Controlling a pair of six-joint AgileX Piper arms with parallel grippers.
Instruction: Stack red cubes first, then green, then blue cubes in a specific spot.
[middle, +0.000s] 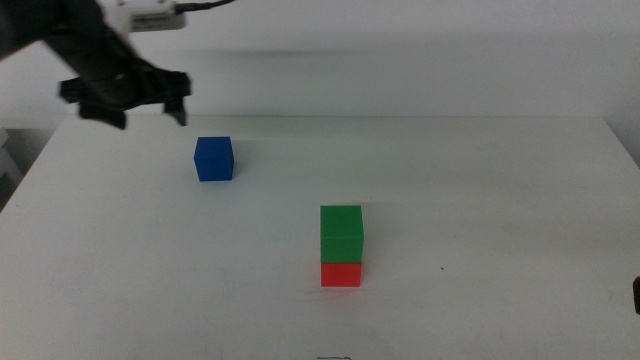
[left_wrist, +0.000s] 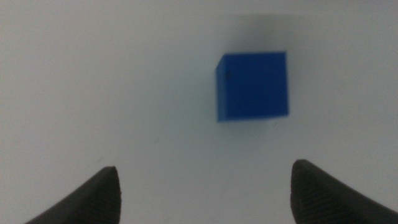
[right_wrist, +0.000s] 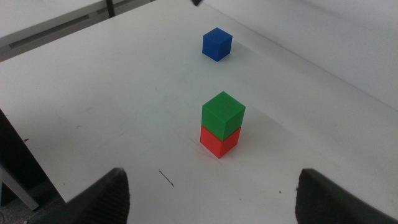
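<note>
The blue cube (middle: 214, 159) sits alone on the white desk (middle: 480, 200), just below and to the right of the left gripper (middle: 150, 112) in the middle view, untouched and flat on one face. The left gripper hangs above the desk's far left part, its two dark jaws spread wide with nothing between them; in the left wrist view the jaws rise at either side with bare desk between, and the blue cube (left_wrist: 252, 86) lies beyond them, apart from both. The arm behind this gripper comes in from the upper left corner of the middle view and looks blurred. Farther out, toward the middle of the desk and nearer the camera, the green cube (middle: 341, 234) stands on top of the red cube (middle: 341, 273), their sides roughly lined up, so that only the lower part of the red one shows in the middle view. This stack stands well apart from the blue cube. The right gripper (right_wrist: 214, 194) waits off the near right side of the desk, its jaws wide apart and holding nothing; its wrist view looks across the desk at the green cube (right_wrist: 222, 114) resting on the red cube (right_wrist: 219, 141), with the blue cube (right_wrist: 217, 44) beyond them.
</note>
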